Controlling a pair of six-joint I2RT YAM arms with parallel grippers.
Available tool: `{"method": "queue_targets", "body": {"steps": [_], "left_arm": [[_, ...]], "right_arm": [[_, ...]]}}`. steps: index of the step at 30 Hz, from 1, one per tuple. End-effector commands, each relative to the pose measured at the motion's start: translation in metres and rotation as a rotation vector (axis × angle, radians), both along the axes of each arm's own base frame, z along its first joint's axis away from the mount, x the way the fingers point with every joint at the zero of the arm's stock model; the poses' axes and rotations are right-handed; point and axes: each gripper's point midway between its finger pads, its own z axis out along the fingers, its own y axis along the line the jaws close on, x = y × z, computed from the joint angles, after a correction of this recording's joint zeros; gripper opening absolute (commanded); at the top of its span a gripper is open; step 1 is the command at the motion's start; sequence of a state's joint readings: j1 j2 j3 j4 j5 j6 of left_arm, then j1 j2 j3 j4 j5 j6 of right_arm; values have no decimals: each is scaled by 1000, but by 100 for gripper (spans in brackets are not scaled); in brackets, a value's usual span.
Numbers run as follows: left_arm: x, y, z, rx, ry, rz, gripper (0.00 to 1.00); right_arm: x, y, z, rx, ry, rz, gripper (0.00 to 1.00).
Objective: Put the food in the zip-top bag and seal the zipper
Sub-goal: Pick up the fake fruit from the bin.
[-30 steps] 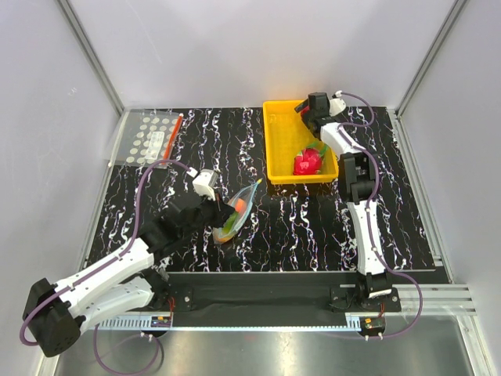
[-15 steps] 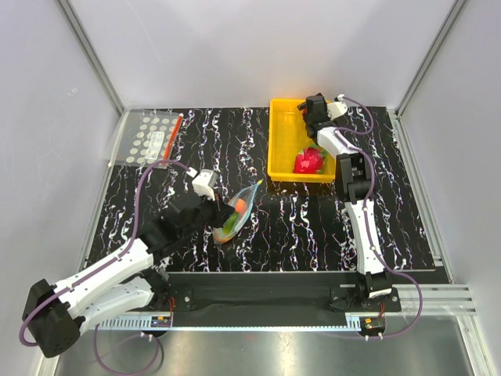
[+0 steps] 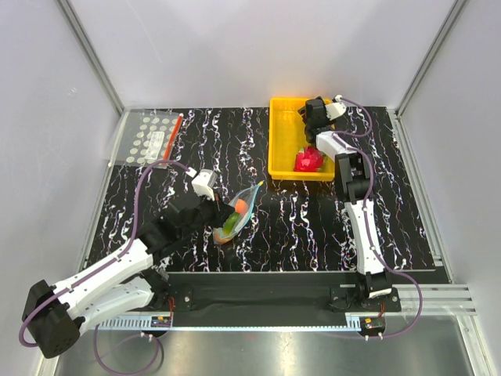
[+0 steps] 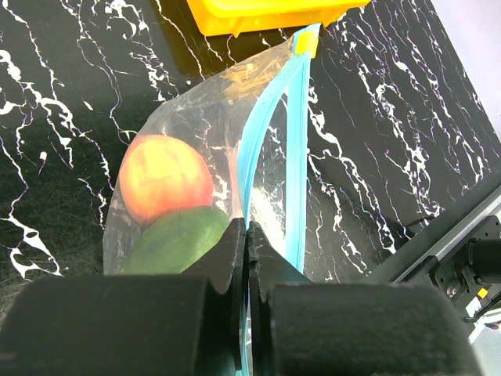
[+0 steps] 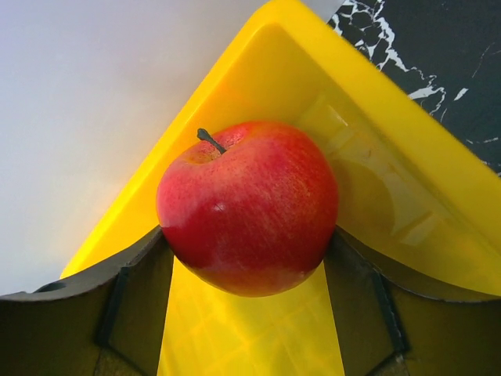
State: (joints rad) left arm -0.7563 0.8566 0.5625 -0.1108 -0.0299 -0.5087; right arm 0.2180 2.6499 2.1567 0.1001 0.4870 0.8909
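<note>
Evidently the glossy red toy apple (image 5: 246,207) inside the yellow plastic tray (image 5: 407,157) is light, hard and slippery, best held across its widest part, where the right hand (image 5: 248,235) flanks it, gripping or not I cannot tell.

The right gripper (image 5: 246,270) has seemingly clamped the apple (image 5: 246,207).

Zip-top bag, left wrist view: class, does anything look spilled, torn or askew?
Nothing stands out. The zip-top bag is intact and held upright, a peach-orange fruit and a green fruit inside; the left gripper is shut on its unsealed zipper.
</note>
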Motion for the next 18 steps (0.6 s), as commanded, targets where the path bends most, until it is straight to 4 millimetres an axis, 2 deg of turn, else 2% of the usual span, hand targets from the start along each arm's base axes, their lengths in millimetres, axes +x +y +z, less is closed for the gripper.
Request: {"method": "queue_targets", "body": {"steps": [1, 4, 6, 9, 10, 12, 13, 14, 15, 18], "left_arm": [[4, -4, 10, -32, -37, -4, 0], [4, -3, 13, -34, -41, 3, 0], [4, -2, 14, -38, -47, 9, 0], [5, 0, 15, -39, -49, 17, 0], [6, 0, 16, -38, -50, 20, 0], [6, 1, 16, -38, -49, 23, 0], [5, 1, 15, -37, -48, 23, 0], [5, 1, 15, -36, -49, 24, 0], [5, 2, 14, -31, -47, 23, 0], [7, 3, 12, -6, -40, 28, 0]], "right_arm": [[-2, 16, 112, -51, -209, 48, 62], [-19, 31, 141, -84, -254, 116, 58], [-37, 37, 157, -126, -265, 158, 55], [-65, 43, 176, -206, -296, 209, 57], [-74, 51, 185, -230, -314, 231, 58], [-100, 51, 190, -300, -312, 255, 58], [-110, 59, 201, -315, -360, 285, 55], [-127, 56, 199, -333, -352, 301, 53], [-135, 56, 201, -353, -356, 314, 50], [-173, 69, 205, -403, -357, 410, 47]]}}
